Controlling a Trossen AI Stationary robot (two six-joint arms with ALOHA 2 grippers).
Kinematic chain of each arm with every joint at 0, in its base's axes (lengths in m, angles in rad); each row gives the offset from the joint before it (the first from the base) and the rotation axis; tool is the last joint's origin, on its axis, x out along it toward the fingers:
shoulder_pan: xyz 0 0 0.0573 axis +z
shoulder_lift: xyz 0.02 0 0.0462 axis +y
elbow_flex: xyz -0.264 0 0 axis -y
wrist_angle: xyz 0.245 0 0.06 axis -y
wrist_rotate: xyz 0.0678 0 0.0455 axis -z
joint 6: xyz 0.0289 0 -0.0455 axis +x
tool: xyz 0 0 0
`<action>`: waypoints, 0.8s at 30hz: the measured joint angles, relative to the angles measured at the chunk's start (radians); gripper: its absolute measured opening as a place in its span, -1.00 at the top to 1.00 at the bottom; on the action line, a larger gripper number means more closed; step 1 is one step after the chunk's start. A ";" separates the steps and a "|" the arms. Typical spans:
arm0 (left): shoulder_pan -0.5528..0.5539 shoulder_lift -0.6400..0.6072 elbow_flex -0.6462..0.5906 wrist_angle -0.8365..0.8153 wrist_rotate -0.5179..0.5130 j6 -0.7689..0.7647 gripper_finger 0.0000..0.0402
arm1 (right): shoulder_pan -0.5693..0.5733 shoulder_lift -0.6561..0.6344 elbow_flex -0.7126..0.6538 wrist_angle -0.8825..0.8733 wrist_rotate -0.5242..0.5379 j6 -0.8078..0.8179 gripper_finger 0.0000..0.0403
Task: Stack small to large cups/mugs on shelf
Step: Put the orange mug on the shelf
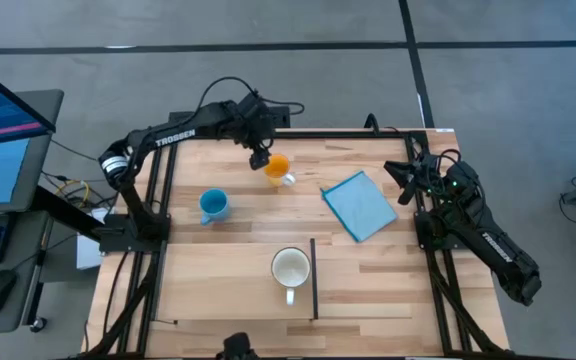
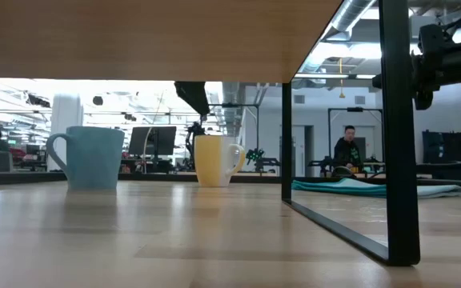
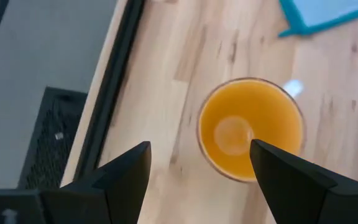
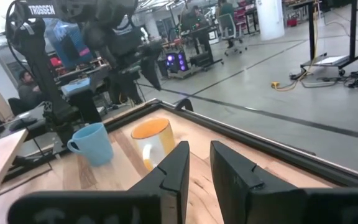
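The orange mug [image 1: 277, 168] stands upright near the table's far edge. My left gripper [image 1: 260, 155] hangs open just above it, slanting down. In the left wrist view the mug's mouth [image 3: 250, 127] lies under one fingertip. In the low view a finger [image 2: 192, 96] hangs clear above the mug [image 2: 214, 160]. The light blue mug [image 1: 213, 205] stands to the left. The white mug [image 1: 290, 270] stands on the shelf [image 1: 228, 290], beside its black strip. My right gripper [image 4: 197, 158] waits at the table's right side, a narrow gap between its fingers, holding nothing.
A flat light-blue cloth [image 1: 360, 205] lies right of the orange mug. The shelf's black uprights [image 2: 398, 144] stand on the table's near half. A black frame runs along the far edge [image 3: 107, 93]. People sit in the room beyond the table.
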 joint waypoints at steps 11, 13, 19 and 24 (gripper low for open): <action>-0.002 0.030 0.000 -0.025 -0.006 -0.186 -0.32 | 0.002 0.000 0.000 0.000 0.000 0.022 0.57; -0.007 0.030 0.000 -0.025 -0.006 -0.194 -0.32 | 0.002 0.000 0.000 0.000 0.000 0.024 0.57; -0.030 0.030 0.000 -0.024 -0.038 -0.212 -0.32 | 0.002 0.000 0.000 0.000 0.000 0.039 0.57; -0.034 0.055 -0.002 -0.022 -0.075 -0.288 -0.32 | 0.001 0.000 0.000 0.000 0.000 0.039 0.57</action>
